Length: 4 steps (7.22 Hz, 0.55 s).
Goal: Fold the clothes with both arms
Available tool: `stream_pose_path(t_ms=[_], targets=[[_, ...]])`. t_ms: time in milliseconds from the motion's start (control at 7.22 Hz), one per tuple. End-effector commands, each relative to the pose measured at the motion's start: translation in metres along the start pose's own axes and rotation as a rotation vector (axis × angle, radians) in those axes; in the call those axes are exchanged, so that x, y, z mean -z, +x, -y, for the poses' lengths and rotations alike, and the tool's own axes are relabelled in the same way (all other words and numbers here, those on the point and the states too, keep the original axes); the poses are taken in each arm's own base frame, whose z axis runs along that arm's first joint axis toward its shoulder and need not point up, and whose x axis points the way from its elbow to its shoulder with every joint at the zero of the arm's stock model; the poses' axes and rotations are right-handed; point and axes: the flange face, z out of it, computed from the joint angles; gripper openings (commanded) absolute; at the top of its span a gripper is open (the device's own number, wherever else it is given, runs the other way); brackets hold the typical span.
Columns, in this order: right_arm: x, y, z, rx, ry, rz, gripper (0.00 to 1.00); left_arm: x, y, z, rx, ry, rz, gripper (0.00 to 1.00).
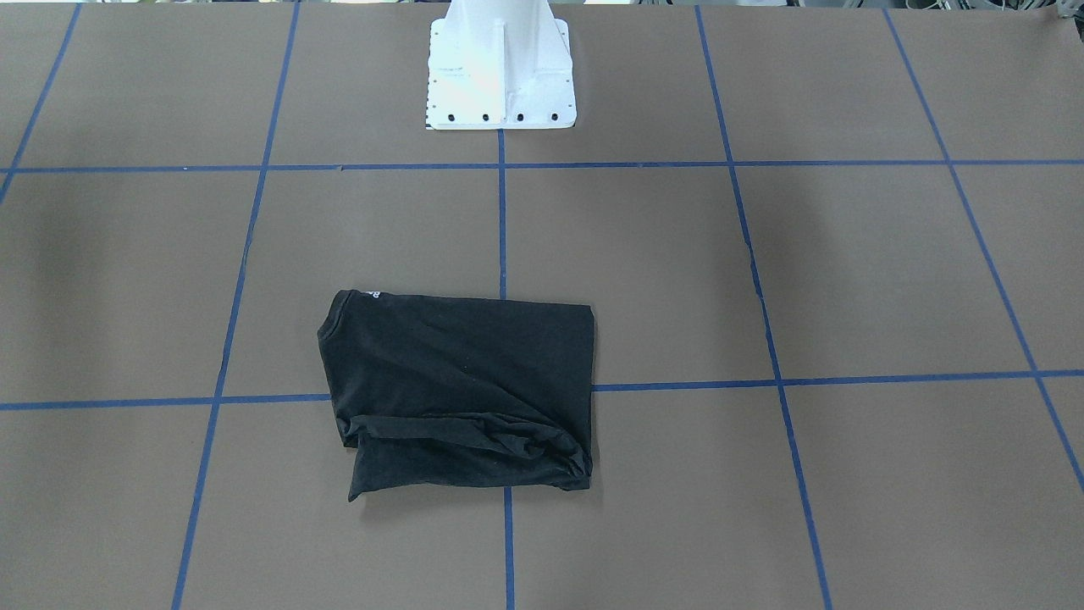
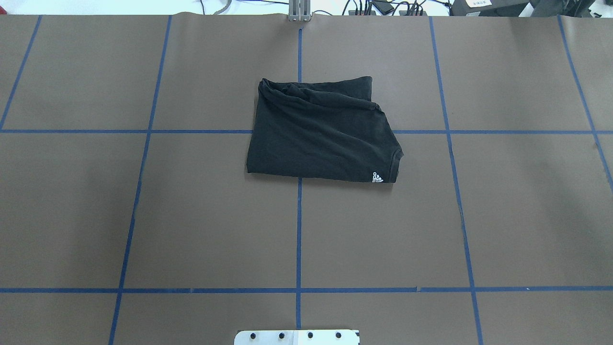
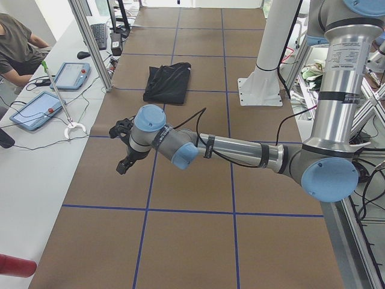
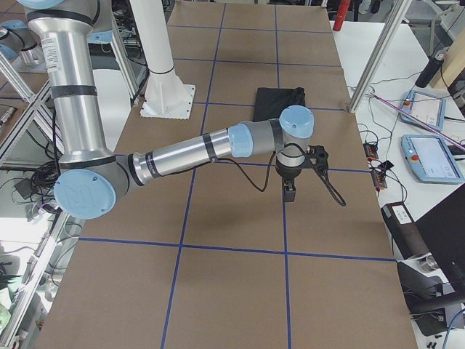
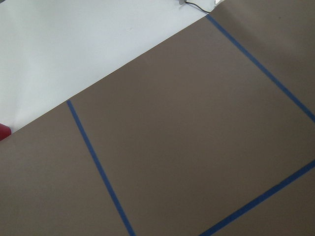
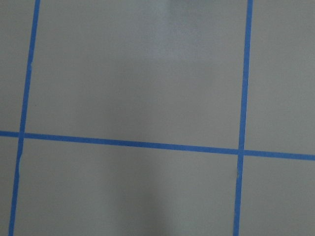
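**Folded T-shirt lying mid-worktop, both arms hanging out to the sides**

The left arm (image 3: 240, 147) is reaching high above its end of the brown worktop (image 2: 191, 215), seen only in the exterior left view. The left gripper (image 3: 123, 159) is hanging above the paper, well apart from the garment. Its jaws are apart. Its wrist camera is showing only bare brown surface, blue tape lines (image 5: 98, 167) and the white surface past the worktop's edge, with a red object and a bit of cable on it. Beyond that edge, a person (image 3: 18, 42) is sitting at a side desk.

In the middle, the black T-shirt (image 2: 321, 134) is lying folded into a rough rectangle with its plain side up. It is sitting on the far side of the worktop from the white base plate (image 2: 297, 337) and is covering a crossing of the tape lines. Its far edge is bunching into loose creases. A small white logo (image 2: 377, 177) is showing at its near right corner, beside the collar.

The right arm (image 4: 189, 153) is stretching out over its own end, seen only in the exterior right view. The right gripper (image 4: 289, 190) is pointing down above the paper, well apart from the T-shirt. Here I cannot tell whether the jaws are apart or together. Its wrist camera is showing only bare surface with two tape crossings.
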Motion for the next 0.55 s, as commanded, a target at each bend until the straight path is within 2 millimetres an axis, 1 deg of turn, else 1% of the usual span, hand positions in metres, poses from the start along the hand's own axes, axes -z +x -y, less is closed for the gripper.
stream_pose_path(t_ms=[0, 138, 277, 415], targets=[[0.018, -0.008, -0.022, 0.025, -0.036, -0.007, 1.00, -0.001, -0.012, -0.016, 0.075, -0.065, -0.015, 0.99], [0.008, 0.003, -0.034, 0.018, -0.044, -0.007, 1.00, -0.002, -0.011, -0.027, 0.100, -0.076, -0.023, 0.99], [0.005, 0.007, -0.036, 0.017, -0.045, -0.013, 1.00, -0.003, -0.010, -0.032, 0.105, -0.082, -0.028, 0.99], [-0.002, 0.014, -0.036, -0.001, -0.059, -0.017, 1.00, -0.003, -0.008, -0.031, 0.153, -0.082, -0.031, 0.99]])
